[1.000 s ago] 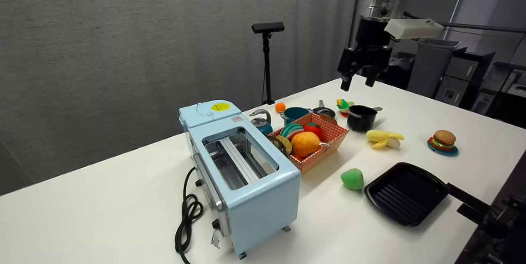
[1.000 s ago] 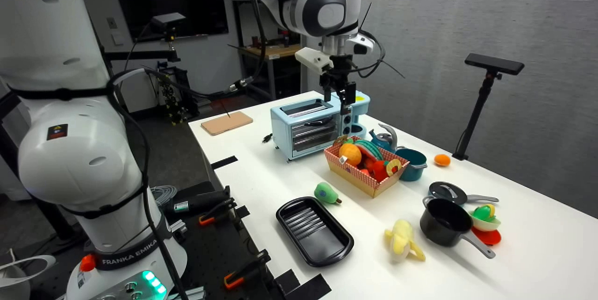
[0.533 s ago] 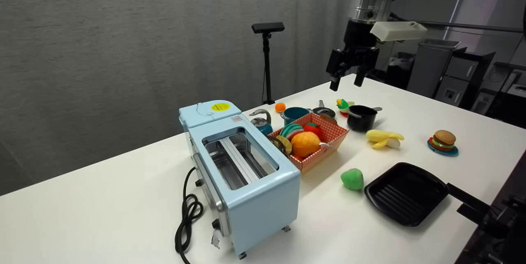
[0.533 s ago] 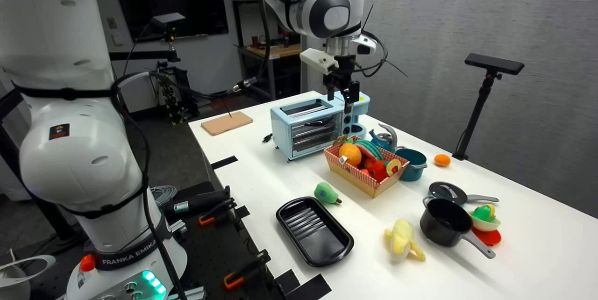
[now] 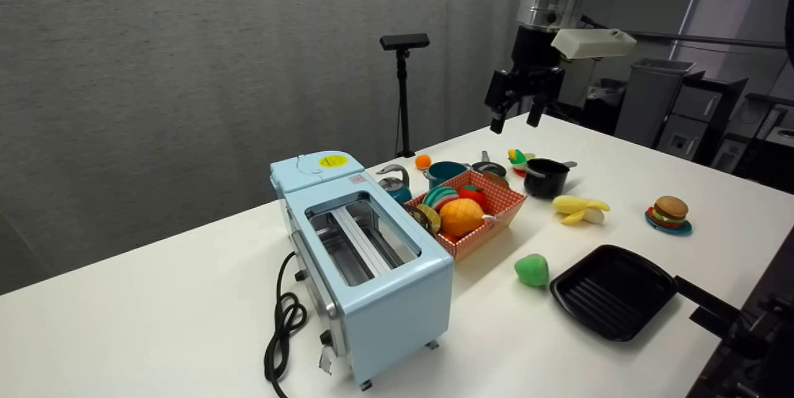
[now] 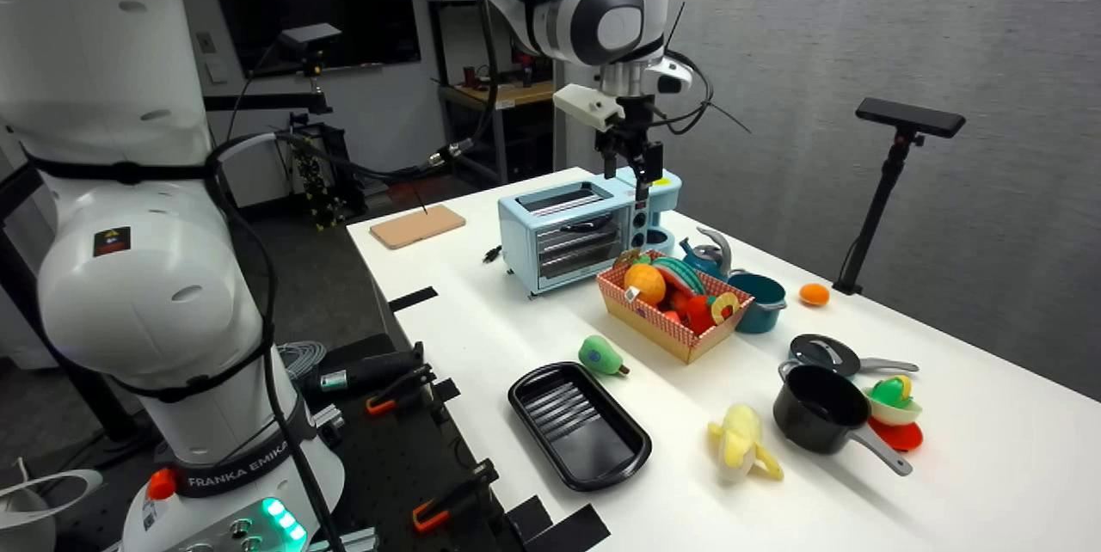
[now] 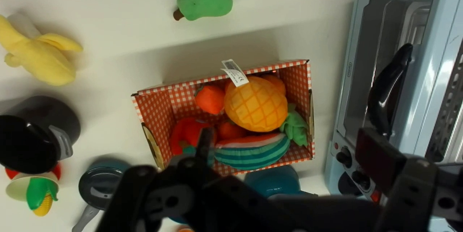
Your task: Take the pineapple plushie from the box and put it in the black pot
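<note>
The pineapple plushie [image 5: 462, 217] lies in the red-and-white checked box [image 5: 479, 240] among other toy fruits. It also shows in an exterior view [image 6: 645, 282]. In the wrist view the plushie [image 7: 256, 104] lies on its side, white tag up, green leaves toward the box's right end. The black pot [image 6: 820, 410] stands beyond the banana; part of it shows at the left of the wrist view [image 7: 50, 116]. Its inside looks empty. My gripper [image 5: 515, 124] is open and empty, well above the table. In the wrist view its fingers [image 7: 287, 141] stand wide apart over the box's lower edge.
The light-blue toaster [image 6: 563, 234] stands close beside the box. A toy watermelon slice [image 7: 253, 149] and red toy fruits lie against the plushie. A teal pot [image 6: 759, 303] stands behind the box. A green pear [image 6: 602, 355], grill pan [image 6: 579, 425] and banana [image 6: 741, 444] lie in front.
My open gripper has moved left in an exterior view, toward the box side, and has stayed at about the same height over the last half second. The plushie, box and pot have not moved.
</note>
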`<state>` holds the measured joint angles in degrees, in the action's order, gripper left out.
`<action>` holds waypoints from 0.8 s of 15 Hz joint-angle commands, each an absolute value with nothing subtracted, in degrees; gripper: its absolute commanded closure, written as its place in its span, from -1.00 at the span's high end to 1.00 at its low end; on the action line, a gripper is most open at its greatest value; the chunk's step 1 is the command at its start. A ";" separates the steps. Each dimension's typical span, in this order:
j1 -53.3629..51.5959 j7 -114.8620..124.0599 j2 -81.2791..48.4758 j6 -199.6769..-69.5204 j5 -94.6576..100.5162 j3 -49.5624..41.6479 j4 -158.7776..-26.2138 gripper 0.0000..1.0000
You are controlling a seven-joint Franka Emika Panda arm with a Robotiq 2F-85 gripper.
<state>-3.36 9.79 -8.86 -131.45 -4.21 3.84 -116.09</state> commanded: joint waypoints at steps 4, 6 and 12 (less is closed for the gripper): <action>-3.69 11.07 -12.80 -130.01 -3.64 3.17 -113.25 1.00; -3.75 11.57 -14.91 -129.58 -3.05 2.73 -112.33 1.00; -3.92 11.81 -21.99 -127.70 -2.71 1.52 -107.26 1.00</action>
